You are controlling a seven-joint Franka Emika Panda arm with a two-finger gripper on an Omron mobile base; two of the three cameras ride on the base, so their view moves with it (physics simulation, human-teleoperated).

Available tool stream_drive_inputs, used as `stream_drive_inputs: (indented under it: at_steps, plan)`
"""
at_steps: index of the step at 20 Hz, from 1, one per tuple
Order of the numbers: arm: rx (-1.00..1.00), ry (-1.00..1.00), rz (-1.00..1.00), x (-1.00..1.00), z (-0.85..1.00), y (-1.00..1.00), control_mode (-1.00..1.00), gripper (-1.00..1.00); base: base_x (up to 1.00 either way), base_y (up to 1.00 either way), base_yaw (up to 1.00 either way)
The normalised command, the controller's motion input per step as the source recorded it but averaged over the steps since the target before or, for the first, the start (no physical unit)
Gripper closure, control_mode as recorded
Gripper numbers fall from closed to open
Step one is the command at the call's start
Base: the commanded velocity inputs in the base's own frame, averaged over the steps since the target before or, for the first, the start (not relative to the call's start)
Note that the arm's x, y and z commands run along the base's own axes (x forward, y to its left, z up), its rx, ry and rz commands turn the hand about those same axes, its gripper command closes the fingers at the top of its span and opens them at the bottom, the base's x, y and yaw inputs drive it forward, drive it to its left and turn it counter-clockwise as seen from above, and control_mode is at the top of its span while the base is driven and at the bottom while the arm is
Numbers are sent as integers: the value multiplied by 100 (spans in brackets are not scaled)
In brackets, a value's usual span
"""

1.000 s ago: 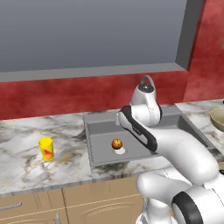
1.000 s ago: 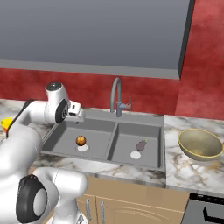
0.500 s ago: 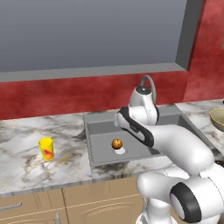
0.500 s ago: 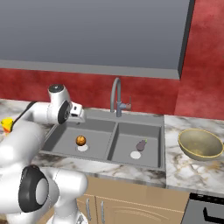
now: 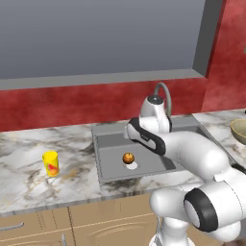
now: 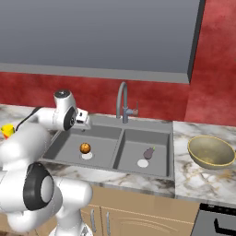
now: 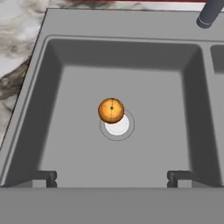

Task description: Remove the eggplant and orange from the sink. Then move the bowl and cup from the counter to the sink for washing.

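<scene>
Sitting on the edge of the white drain, the orange [image 5: 128, 157] lies in the left basin of the sink [image 5: 108, 173] in the left base view; the cup [image 5: 50, 163] stands on the counter [image 5: 29, 168] well to the left.

From the right base view, the eggplant [image 6: 149, 153] lies in the right basin by its drain, and the bowl [image 6: 211, 151] rests on the counter right of the sink.

Through the hand view, the gripper [image 7: 111, 177] hangs above the orange, jaws spread wide and empty.
</scene>
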Motion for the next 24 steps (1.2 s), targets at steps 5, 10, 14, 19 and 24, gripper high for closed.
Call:
stream_drive_inputs:
  at_steps: [5, 10, 14, 19, 24]
  plan:
    - [0, 0, 0, 12, -14, 4, -100, -100, 0, 0, 0]
    - [0, 0, 0, 12, -13, 3, -100, -100, 0, 0, 0]
    - [0, 0, 0, 11, -13, 0, -100, -100, 0, 0, 0]
    - [0, 0, 0, 11, -12, 0, -100, -100, 0, 0, 0]
    - [0, 0, 0, 11, -12, 0, -100, -100, 0, 0, 0]
